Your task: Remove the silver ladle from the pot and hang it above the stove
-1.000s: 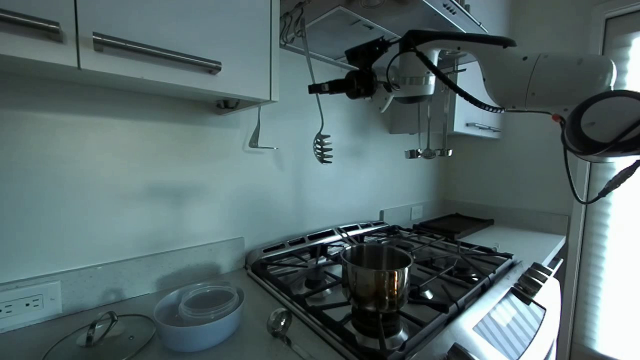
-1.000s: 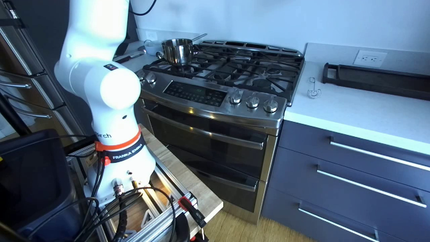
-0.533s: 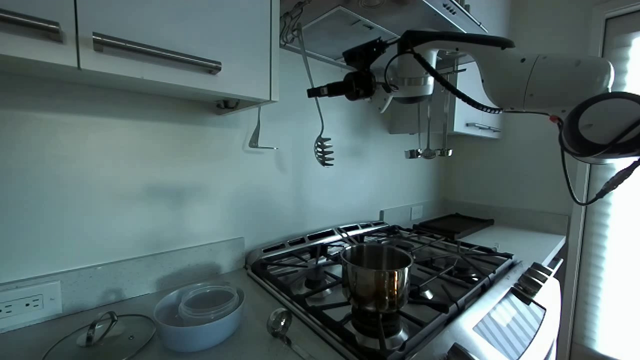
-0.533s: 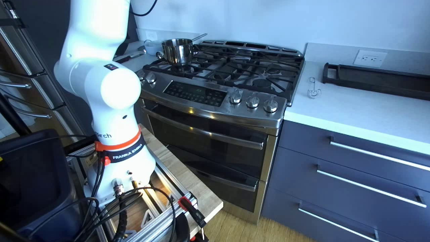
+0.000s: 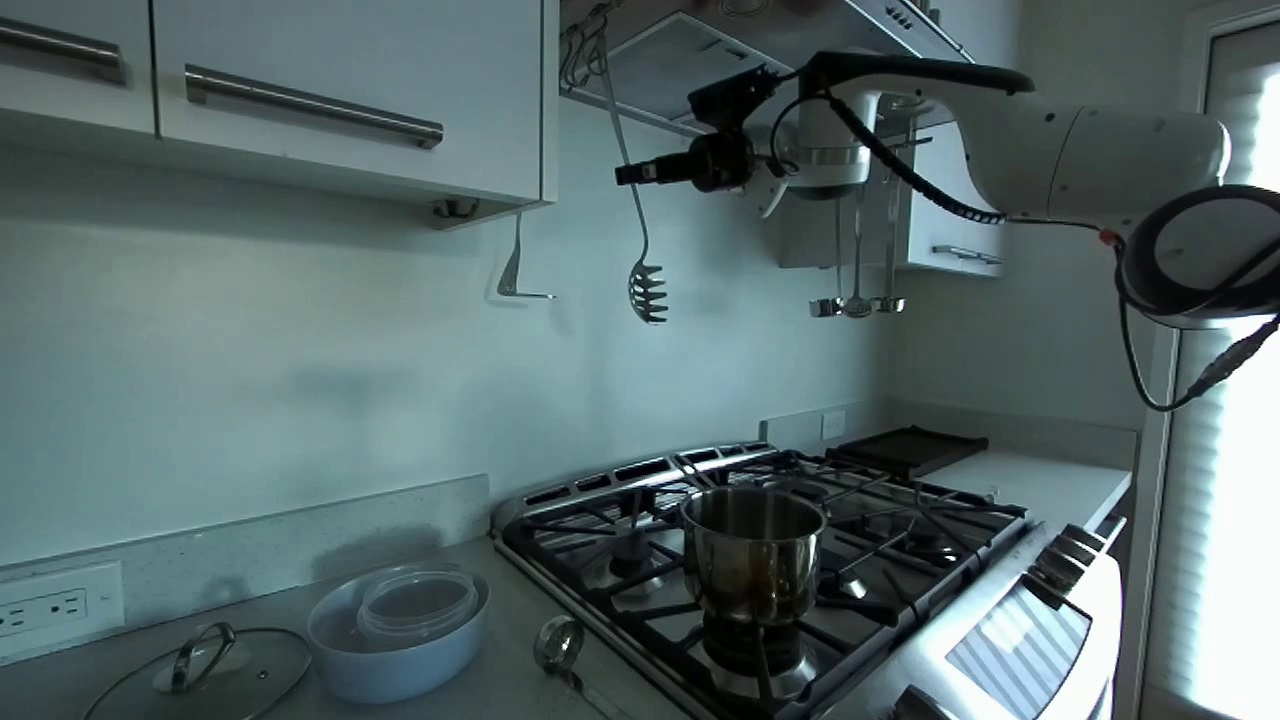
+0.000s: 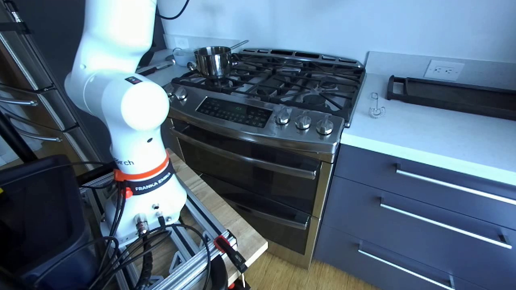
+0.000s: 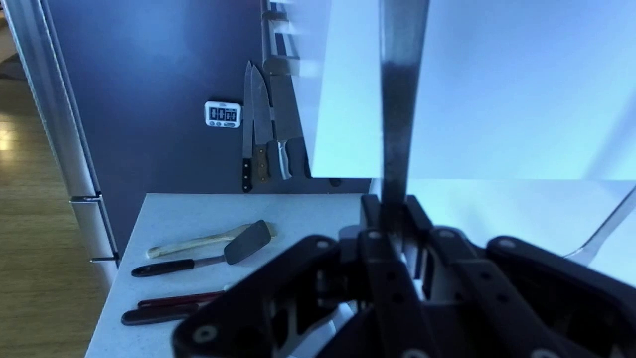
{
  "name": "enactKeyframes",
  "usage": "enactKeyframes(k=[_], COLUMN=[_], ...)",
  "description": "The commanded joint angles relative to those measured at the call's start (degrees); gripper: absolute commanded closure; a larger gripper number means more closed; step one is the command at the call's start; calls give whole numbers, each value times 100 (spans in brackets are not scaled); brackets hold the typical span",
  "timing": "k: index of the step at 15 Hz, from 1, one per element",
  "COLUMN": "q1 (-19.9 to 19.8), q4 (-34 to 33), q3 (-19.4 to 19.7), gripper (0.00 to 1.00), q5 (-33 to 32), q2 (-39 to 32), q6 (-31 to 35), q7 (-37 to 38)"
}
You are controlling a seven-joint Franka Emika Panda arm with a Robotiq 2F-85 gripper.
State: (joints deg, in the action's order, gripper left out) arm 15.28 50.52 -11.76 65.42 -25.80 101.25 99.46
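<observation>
My gripper is shut on the long thin handle of a silver pasta server with a slotted, pronged head. The server hangs slightly tilted, head down, in front of the wall. Its handle rises past the fingers in the wrist view, the fingertips around it. Its upper end is near wire hooks under the hood; I cannot tell whether they touch. A silver ladle with a round bowl lies on the counter beside the stove. The steel pot stands on a burner, also in an exterior view.
The range hood is above the arm, a white cabinet to one side. A spatula and several utensils hang nearby. A white bowl and glass lid lie on the counter.
The server and gripper dipped slightly half a second ago and are now a little higher than before. The handle's upper end shifted slightly left, then back right. Pot and ladle have not moved.
</observation>
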Motion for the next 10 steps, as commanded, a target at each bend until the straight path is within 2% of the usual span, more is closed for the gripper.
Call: enactKeyframes(k=[1, 10], q1=[-12, 35], q4=[-331, -506], q3=[-57, -38], gripper=[97, 97], q5=[-62, -164], q2=[-135, -228], q6=[-18, 33], q7=[174, 239])
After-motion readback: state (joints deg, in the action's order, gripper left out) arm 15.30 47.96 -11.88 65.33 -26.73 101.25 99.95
